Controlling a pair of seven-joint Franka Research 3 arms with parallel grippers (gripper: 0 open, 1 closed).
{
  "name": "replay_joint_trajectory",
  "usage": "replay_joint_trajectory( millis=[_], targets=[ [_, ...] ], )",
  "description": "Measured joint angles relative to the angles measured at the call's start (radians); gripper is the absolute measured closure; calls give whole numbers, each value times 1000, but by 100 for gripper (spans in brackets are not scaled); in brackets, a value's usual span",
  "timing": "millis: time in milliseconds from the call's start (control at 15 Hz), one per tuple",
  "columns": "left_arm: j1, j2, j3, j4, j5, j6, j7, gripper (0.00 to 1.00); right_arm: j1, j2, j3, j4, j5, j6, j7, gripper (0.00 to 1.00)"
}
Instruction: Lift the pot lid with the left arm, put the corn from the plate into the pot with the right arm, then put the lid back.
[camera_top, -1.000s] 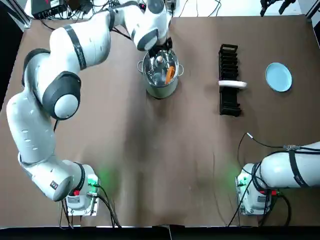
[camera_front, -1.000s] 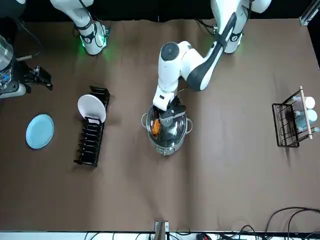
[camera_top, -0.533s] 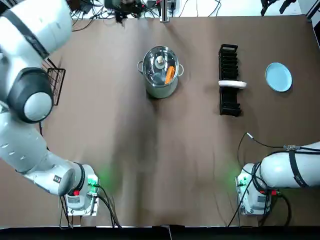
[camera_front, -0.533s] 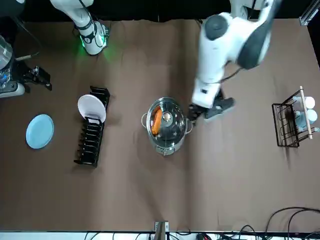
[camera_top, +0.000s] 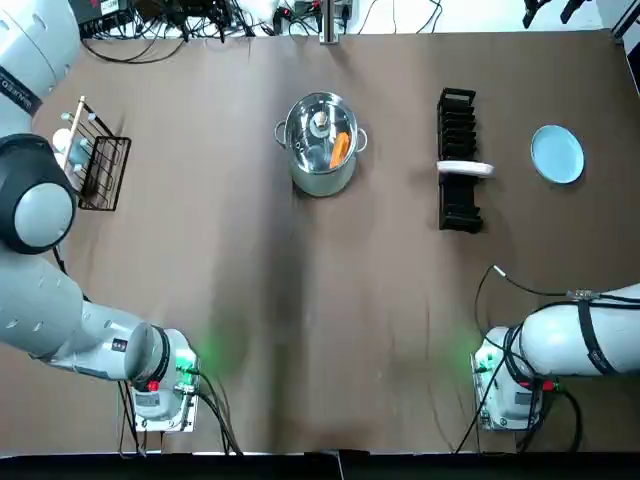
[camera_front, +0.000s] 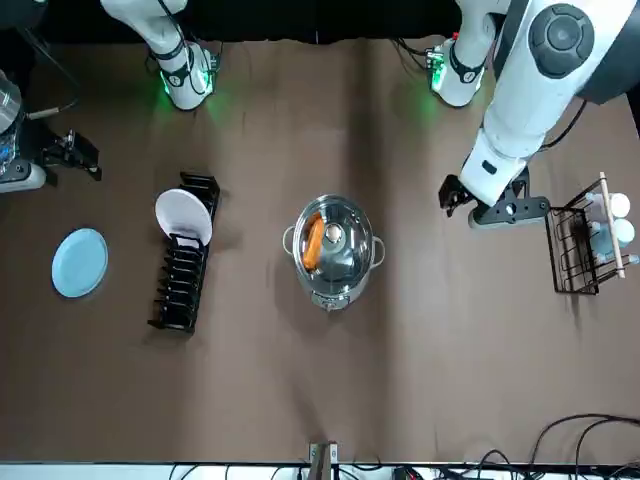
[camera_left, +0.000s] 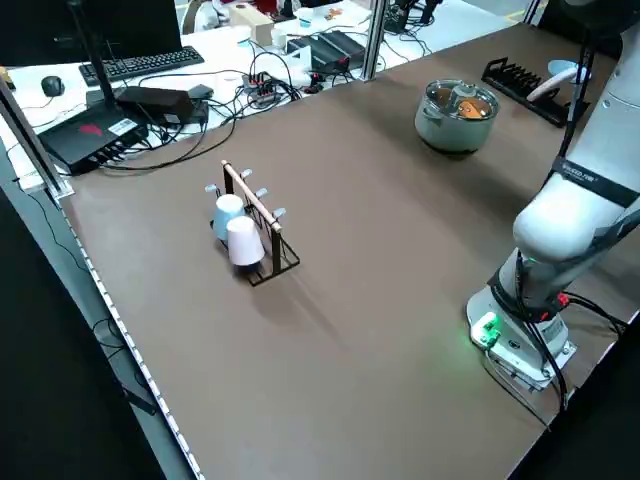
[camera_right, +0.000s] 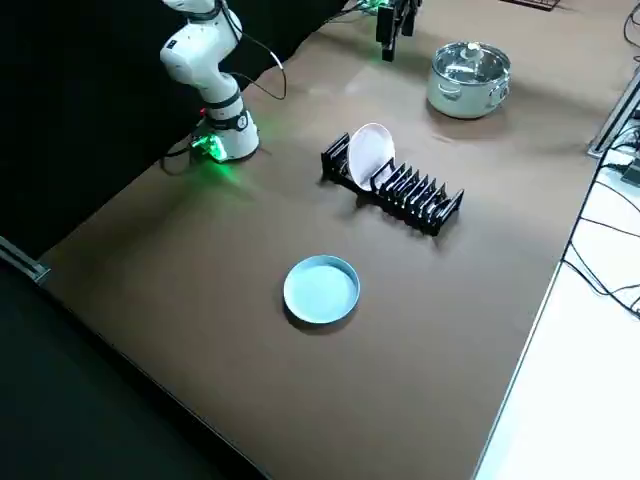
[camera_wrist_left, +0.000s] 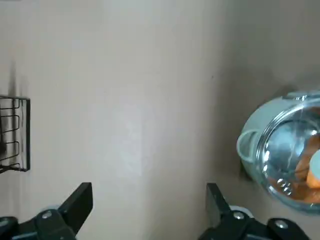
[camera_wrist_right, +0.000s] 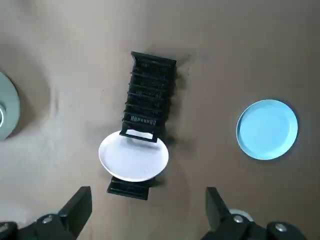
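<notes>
The steel pot (camera_top: 320, 152) stands at the table's far middle with its glass lid (camera_front: 334, 243) on it. Through the lid shows the orange corn (camera_top: 340, 148). The lid's knob (camera_top: 320, 122) is free. My left gripper (camera_front: 486, 200) hangs open with nothing in it, between the pot and the cup rack; in its wrist view the pot (camera_wrist_left: 282, 155) lies off to one side of the gripper (camera_wrist_left: 149, 200). The blue plate (camera_top: 557, 154) is bare. My right gripper (camera_front: 82, 156) is open above the table's edge near the blue plate (camera_wrist_right: 266, 129).
A black dish rack (camera_top: 458, 160) holding a white plate (camera_top: 465, 168) stands between pot and blue plate. A wire cup rack (camera_top: 95, 160) with cups sits at the table's left. Both arm bases (camera_top: 160, 395) are at the near edge.
My left gripper has left the lid knob and swung away to the robot's left, toward the cup rack. The lid stays on the pot. The right arm has not moved.
</notes>
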Motion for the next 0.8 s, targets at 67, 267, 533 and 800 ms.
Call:
replay_joint_trajectory(
  millis=[67,267,533,800],
  targets=[
    [13,-1,-2,0,0,-10,21,0,0,0,0,0,0,0,0,0],
    [83,-10,1,0,-46,-23,128,0,0,0,-1,0,0,-1,0,0],
    [110,-73,108,0,-154,-59,306,0,0,0,-1,0,0,-1,0,0],
    [159,-99,117,-3,-182,-90,387,0,0,0,-1,1,0,0,1,0]
  ],
)
